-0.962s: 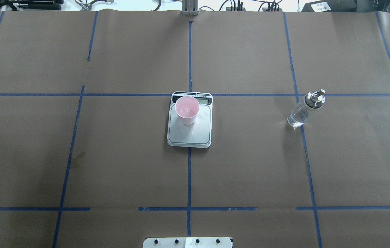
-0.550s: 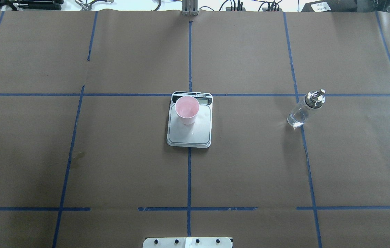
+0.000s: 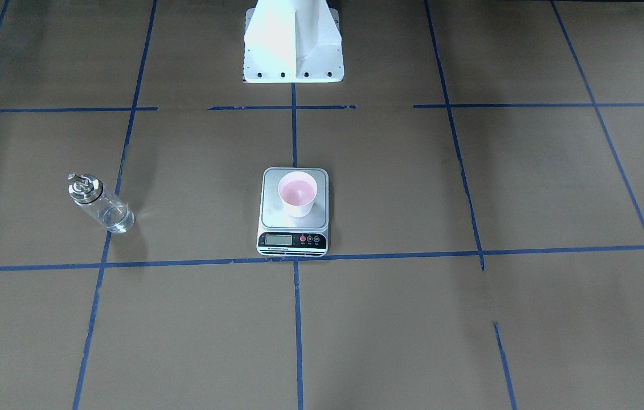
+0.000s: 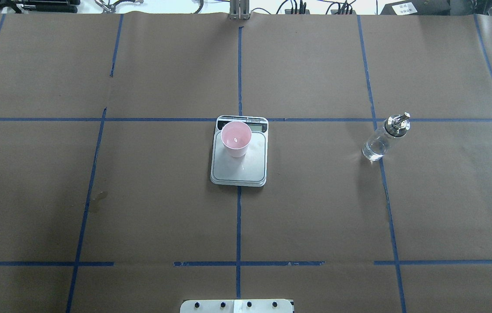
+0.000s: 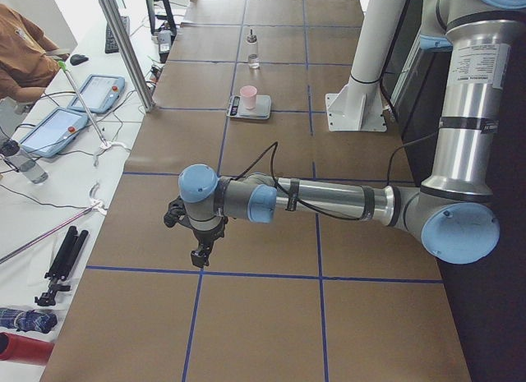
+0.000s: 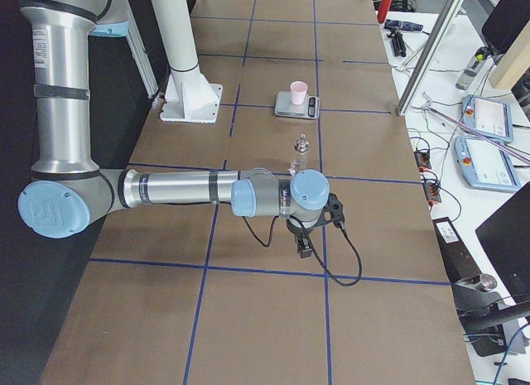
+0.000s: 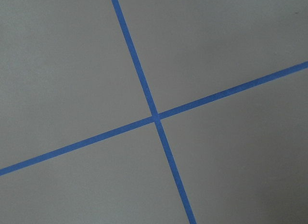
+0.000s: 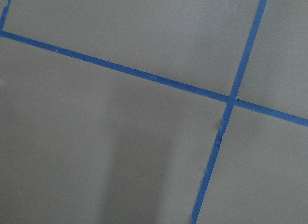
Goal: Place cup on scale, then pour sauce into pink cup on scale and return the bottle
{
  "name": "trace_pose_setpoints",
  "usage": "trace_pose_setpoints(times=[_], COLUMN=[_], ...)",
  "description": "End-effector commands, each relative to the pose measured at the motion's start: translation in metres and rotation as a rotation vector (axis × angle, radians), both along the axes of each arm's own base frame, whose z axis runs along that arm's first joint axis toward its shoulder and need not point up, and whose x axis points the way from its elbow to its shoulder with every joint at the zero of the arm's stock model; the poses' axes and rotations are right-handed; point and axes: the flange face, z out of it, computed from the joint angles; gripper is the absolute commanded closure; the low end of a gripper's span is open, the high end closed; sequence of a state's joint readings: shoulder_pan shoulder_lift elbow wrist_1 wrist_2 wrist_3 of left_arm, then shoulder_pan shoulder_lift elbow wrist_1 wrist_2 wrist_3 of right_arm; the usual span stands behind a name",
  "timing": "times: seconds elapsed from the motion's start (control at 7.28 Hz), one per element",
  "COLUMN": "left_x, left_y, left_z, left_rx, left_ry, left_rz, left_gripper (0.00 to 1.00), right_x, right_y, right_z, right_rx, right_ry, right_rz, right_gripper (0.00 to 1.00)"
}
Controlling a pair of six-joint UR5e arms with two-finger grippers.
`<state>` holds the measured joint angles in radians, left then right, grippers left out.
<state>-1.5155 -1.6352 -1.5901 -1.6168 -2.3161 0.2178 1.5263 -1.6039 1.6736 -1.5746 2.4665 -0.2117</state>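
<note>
Overhead exterior view: a brown paper-covered tabletop (image 4: 141,195) marked into squares by blue tape lines (image 4: 238,226). At the centre lies the scale (image 4: 246,171), its display end away from the robot. The cup (image 4: 236,138) stands upright on the scale's silver platform, toward the display end. The bottle (image 4: 378,143) stands upright on the tabletop on the robot's right, on a tape line, well apart from the scale. No arm appears in this view.

The side views show each arm stretched low over its own end of the tabletop, far from the scale. The left gripper (image 5: 200,250) and right gripper (image 6: 305,246) point downward, touching nothing; whether their jaws are apart or closed cannot be told. Both wrist views show only paper and crossing tape.
</note>
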Motion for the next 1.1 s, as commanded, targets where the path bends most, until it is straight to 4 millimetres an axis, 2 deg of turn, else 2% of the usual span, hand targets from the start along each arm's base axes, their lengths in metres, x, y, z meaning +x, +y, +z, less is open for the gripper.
trace_pose_setpoints(times=[0.0,0.96], left_x=[0.000,0.000], left_y=[0.000,-0.003], left_z=[-0.002,-0.016], left_rx=[0.004,0.031], left_ry=[0.002,-0.003], left_rz=[0.000,0.000], left_gripper=[0.00,0.00], right_x=[0.000,0.000], right_y=[-0.001,-0.007], right_z=[-0.002,-0.010], right_rx=[0.005,0.025], right_ry=[0.001,0.003], right_rz=[0.000,0.001], right_gripper=[0.00,0.00])
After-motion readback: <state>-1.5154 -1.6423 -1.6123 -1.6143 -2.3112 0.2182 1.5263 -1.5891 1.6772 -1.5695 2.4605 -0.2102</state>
